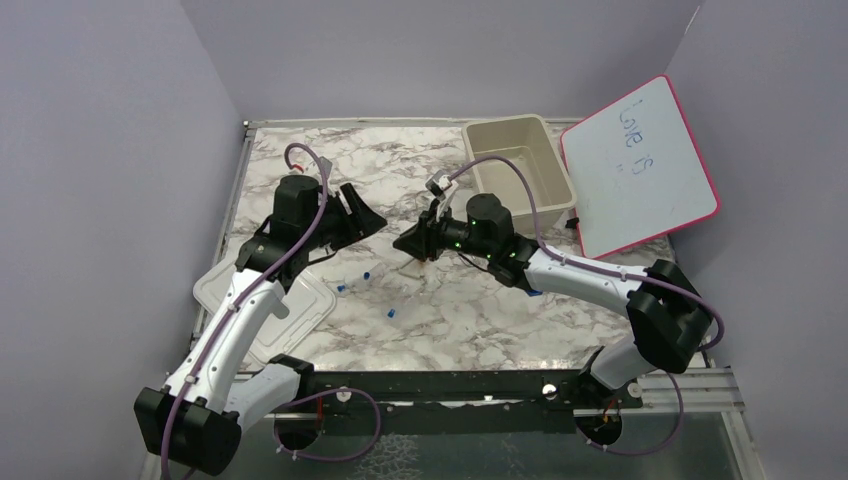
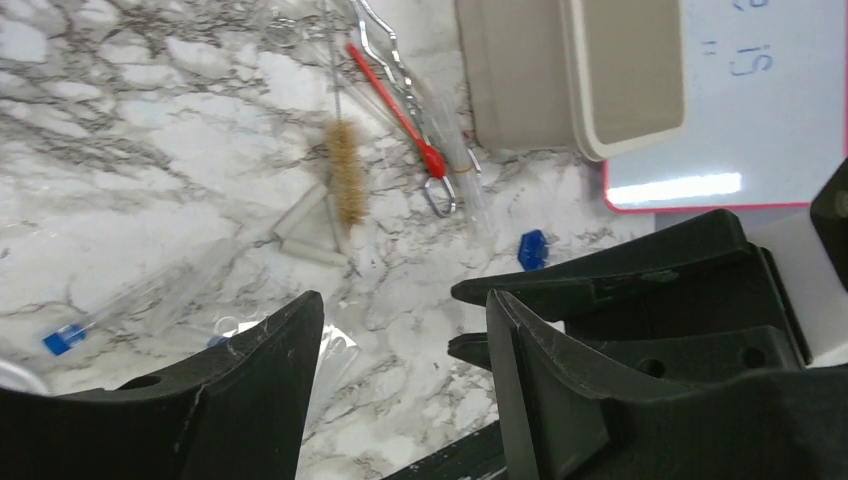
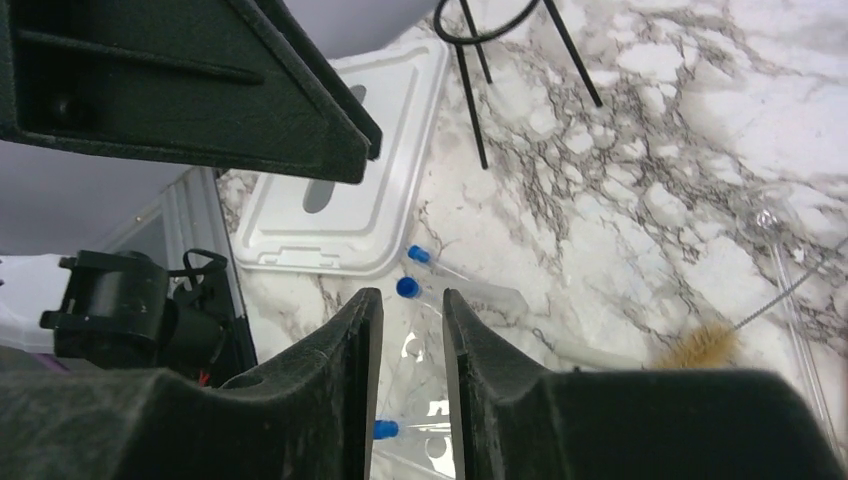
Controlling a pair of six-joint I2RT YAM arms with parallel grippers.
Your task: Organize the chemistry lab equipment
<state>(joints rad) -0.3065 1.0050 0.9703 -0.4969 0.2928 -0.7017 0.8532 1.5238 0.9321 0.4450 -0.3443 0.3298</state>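
Left gripper (image 2: 402, 300): jaws wide apart, nothing between them, hanging over the marble table (image 2: 120, 150). Ahead of it I see the wire brush (image 2: 348, 185) lying flat. Just beside it are the dropper (image 2: 395, 108), red tip toward me, and the metal clamp (image 2: 441, 210), both close to the tub (image 2: 520, 90). The blue hexagonal piece (image 2: 533, 250) sits alone near the whiteboard (image 2: 760, 100) corner.

Right gripper (image 3: 410, 300): jaws at a narrow gap. Clear tubes (image 3: 470, 290) with blue caps show through and past it. It pinches none of them; they simply lie on the marble below. The black wire ring (image 3: 472, 105) is beyond, next to the white lid (image 3: 350, 170).

From overhead, both grippers face each other mid-table, tubes scattered between them.
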